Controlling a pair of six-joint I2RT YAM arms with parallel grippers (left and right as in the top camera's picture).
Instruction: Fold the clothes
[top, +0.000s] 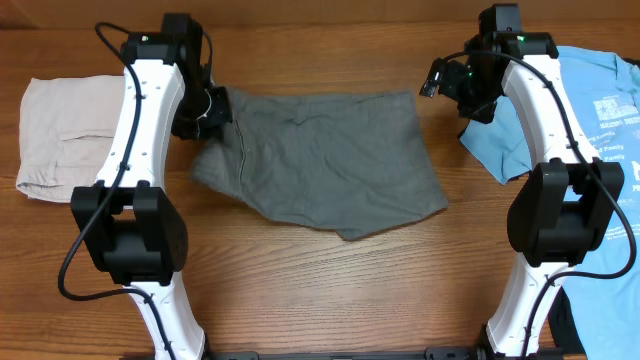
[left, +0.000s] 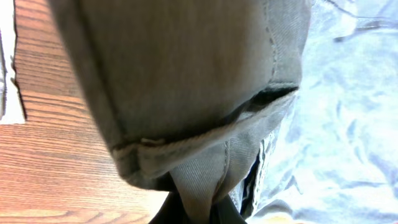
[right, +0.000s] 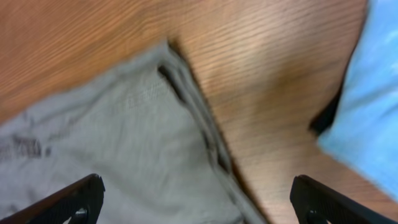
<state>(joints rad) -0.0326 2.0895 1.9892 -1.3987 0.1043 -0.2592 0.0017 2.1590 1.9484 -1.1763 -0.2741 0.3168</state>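
Observation:
The clothes, a pair of dark grey shorts (top: 320, 160), lie spread across the middle of the wooden table. My left gripper (top: 207, 112) is at their left edge, shut on a pinch of the grey cloth. In the left wrist view that fold rises from between the fingertips (left: 200, 211), and the hemmed edge of the shorts (left: 186, 74) hangs close before the camera. My right gripper (top: 445, 82) hovers open over the shorts' far right corner. In the right wrist view its fingers (right: 81, 196) stand wide apart above the grey cloth (right: 124, 143) and its seamed edge.
Pale beige shorts (top: 60, 135) lie folded at the far left. A light blue T-shirt (top: 600, 110) with white print lies at the right, its edge (right: 367, 112) close to the right gripper. Bare wood table (top: 320, 290) stretches in front of the shorts.

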